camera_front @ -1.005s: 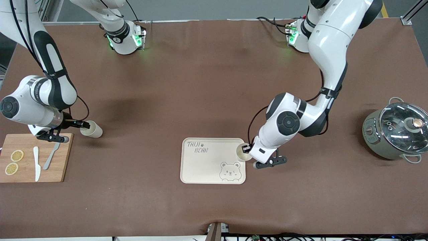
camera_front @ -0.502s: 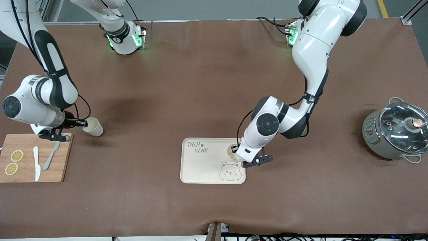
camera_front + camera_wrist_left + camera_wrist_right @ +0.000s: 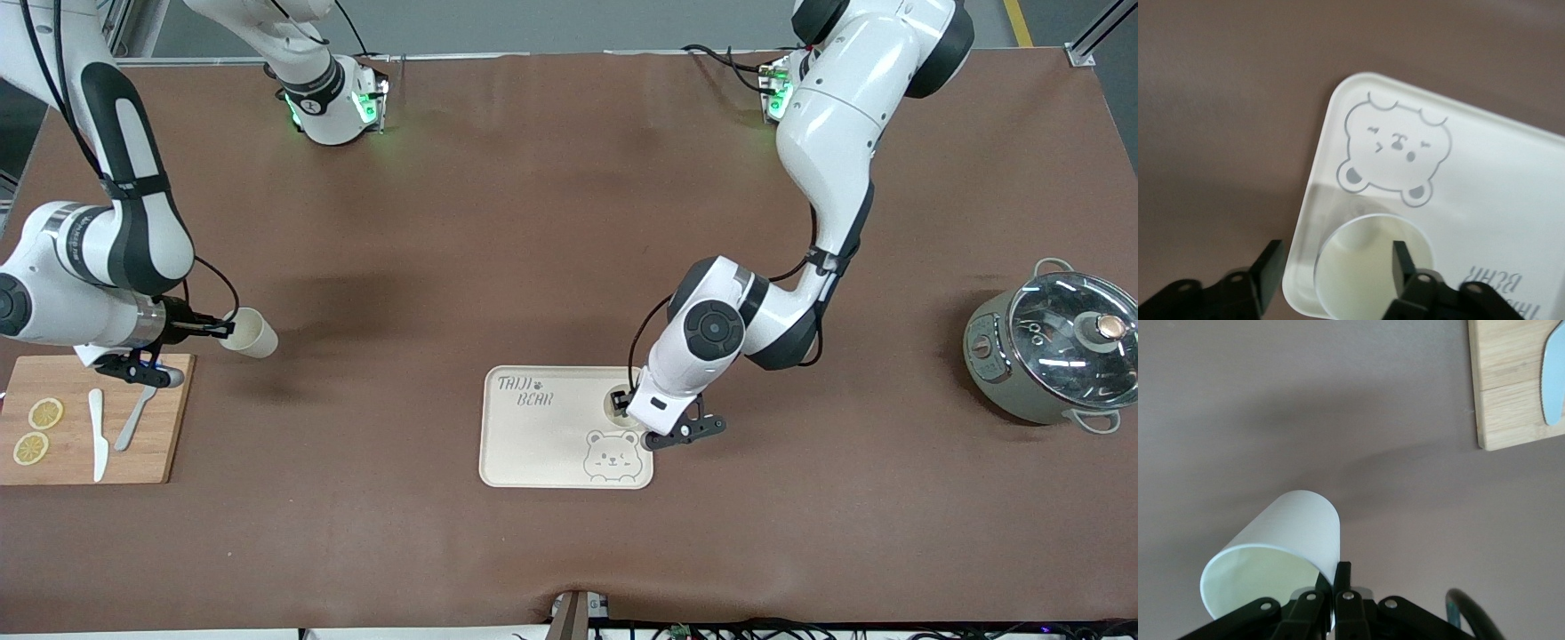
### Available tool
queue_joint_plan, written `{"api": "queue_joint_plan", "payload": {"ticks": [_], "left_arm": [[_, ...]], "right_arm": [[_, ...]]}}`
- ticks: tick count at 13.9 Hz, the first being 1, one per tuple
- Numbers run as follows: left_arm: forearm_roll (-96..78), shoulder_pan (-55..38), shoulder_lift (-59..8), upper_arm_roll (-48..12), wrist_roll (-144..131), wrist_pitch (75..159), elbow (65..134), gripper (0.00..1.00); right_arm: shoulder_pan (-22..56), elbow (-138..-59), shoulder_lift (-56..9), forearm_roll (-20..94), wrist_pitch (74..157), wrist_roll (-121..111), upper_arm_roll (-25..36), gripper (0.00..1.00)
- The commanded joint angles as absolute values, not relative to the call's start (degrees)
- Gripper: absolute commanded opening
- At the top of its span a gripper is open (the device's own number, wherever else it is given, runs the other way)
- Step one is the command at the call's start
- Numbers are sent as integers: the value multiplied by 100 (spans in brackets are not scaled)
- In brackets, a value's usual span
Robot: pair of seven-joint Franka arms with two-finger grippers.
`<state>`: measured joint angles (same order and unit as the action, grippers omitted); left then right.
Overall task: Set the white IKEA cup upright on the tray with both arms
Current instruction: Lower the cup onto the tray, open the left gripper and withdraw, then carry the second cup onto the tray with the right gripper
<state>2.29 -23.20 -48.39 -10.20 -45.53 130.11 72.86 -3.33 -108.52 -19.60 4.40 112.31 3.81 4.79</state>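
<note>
Now left claw [image 3: 624,404] spread astride upright cup [image 3: 1373,267] on tray [image 3: 533,444] — right claw [image 3: 228,331] clamped on second cup's [image 3: 251,333] rim.

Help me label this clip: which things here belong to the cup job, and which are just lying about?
Job: tray; cup on tray; second cup; left gripper, open; right gripper, pinching second cup's rim.
Idle: cutting board, knives, lemon slices, pot.

matt brown table cover [image 3: 533,222], wooden board [image 3: 89,427] — glossy glass-lidded metal pot [image 3: 1058,347]
</note>
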Motion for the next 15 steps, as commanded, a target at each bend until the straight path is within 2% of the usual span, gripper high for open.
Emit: {"api": "queue_joint_plan", "payload": {"ticks": [1, 4, 6, 10, 15], "left_arm": [[149, -2294, -4369, -906, -4641, 12781, 7330, 100], [359, -2093, -3931, -782, -4544, 12367, 7374, 100], [588, -1794, -3535, -782, -4334, 11807, 7444, 100], [598, -1109, -2910, -782, -3255, 10760, 7453, 100], [589, -476, -2313, -782, -2366, 9854, 7453, 100]], "right_arm": [[-168, -10425, -1934, 702, 10803, 650, 475, 0], [165, -10257, -1960, 1255, 10740, 1140, 483, 0], [499, -10073, -2047, 1589, 10810, 1685, 483, 0], [1062, -9397, -2811, 2380, 11091, 2704, 483, 0], [1712, -8737, -3410, 2408, 11337, 4136, 483, 0]]}}
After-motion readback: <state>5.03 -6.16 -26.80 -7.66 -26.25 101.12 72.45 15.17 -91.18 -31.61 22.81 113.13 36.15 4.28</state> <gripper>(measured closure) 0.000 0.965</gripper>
